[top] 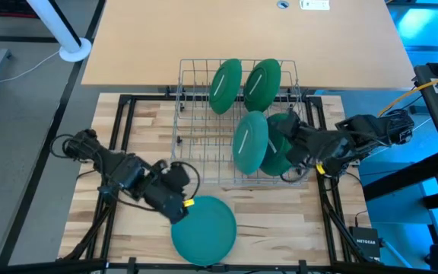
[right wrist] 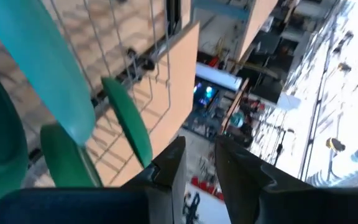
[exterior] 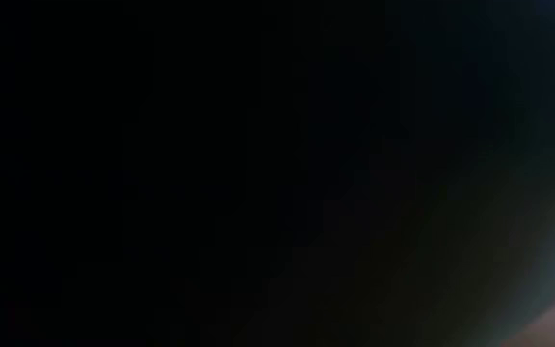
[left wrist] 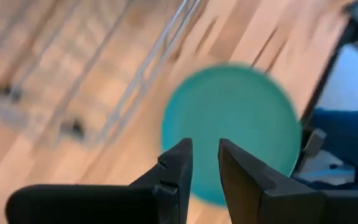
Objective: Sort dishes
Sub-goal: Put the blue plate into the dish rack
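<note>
- Wire rack [top: 238, 125] is seen holding four upright green plates [top: 225, 86]; a fifth plate [top: 204, 229] lies flat on the wooden tabletop [top: 280, 221].
- Left tool [left wrist: 205, 163] is slightly parted, empty, over the flat plate.
- Right tool [right wrist: 199, 162], narrowly parted and empty, is at the rack's side.
- Low view is blocked dark.

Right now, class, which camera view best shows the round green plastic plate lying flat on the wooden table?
The high view: the flat green plate shows almost whole, in front of the wire rack. The left wrist view shows it blurred behind the left gripper; the low view is dark; the right wrist view misses it.
</note>
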Controlling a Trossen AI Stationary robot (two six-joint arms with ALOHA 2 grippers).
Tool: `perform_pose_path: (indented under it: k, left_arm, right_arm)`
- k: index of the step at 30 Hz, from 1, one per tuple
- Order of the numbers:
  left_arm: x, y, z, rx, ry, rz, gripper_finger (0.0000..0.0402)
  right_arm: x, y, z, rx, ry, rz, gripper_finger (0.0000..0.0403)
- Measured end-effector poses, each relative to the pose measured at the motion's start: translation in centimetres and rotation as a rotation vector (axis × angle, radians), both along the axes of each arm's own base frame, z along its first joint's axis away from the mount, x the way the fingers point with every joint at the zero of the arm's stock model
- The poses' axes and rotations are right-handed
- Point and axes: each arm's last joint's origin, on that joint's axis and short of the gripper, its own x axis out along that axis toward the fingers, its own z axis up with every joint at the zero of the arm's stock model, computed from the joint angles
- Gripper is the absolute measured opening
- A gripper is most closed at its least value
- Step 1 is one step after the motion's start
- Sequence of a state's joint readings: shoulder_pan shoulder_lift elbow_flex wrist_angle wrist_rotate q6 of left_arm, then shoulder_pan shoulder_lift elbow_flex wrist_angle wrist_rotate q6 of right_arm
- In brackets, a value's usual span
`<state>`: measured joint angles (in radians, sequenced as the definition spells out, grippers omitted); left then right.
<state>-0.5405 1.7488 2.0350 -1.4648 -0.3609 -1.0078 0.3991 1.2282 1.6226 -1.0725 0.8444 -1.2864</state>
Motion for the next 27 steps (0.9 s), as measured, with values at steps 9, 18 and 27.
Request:
perform_pose_path:
  k: [9,18,27]
  left_arm:
    - [-0.4,-2.5,-2.1,-0.016,0.102,0.109,0.007]
    - [2.3,-4.6,-6.8,-0.026,0.28,0.162,0.007]
    - [5.7,-5.9,-13.1,0.127,0.442,0.015,0.007]
  right_arm:
    - [-1.4,3.4,0.0,0.134,-0.064,0.119,0.0089]
    - [-3.1,6.5,-0.2,0.387,-0.047,0.295,0.0089]
    - [-4.4,8.2,-0.2,0.488,-0.005,0.401,0.0089]
